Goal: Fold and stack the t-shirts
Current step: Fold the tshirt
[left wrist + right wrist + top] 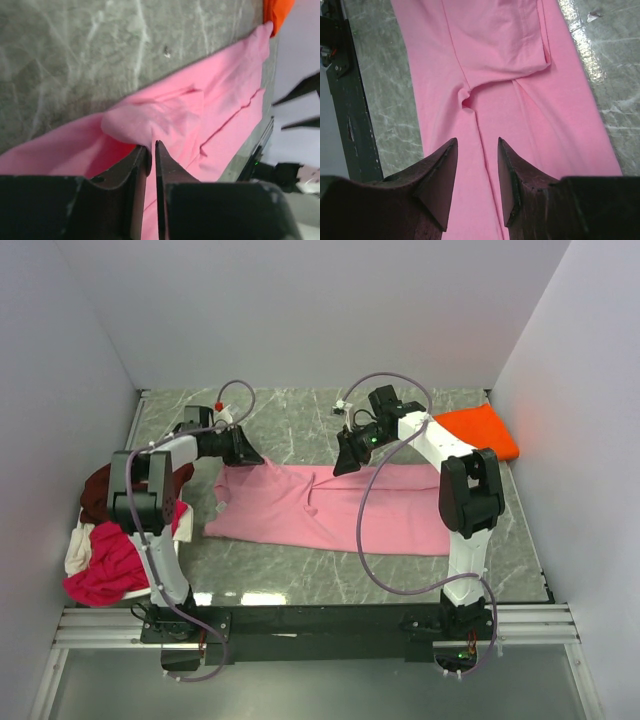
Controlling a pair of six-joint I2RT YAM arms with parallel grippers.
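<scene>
Your pink shirt (330, 515) lies spread across the middle of the table (300, 420). Your left gripper (151, 147) is pinched tight on a bump of cloth at the shirt's far left corner. Your right gripper (477, 150) is over the shirt's far edge, fingers apart, holding nothing. The orange shirt (480, 430) sits far right. A heap (105, 575) of dark red, bright red and cream shirts sits at the left edge.

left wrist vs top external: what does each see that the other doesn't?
Only the left wrist: the left gripper seen close up, shut on a raised pinch of the pink shirt. Only the top external: the pile of maroon, red and cream shirts at the far left, beside the left arm. Both: the pink shirt, and the orange shirt past its far end.
</scene>
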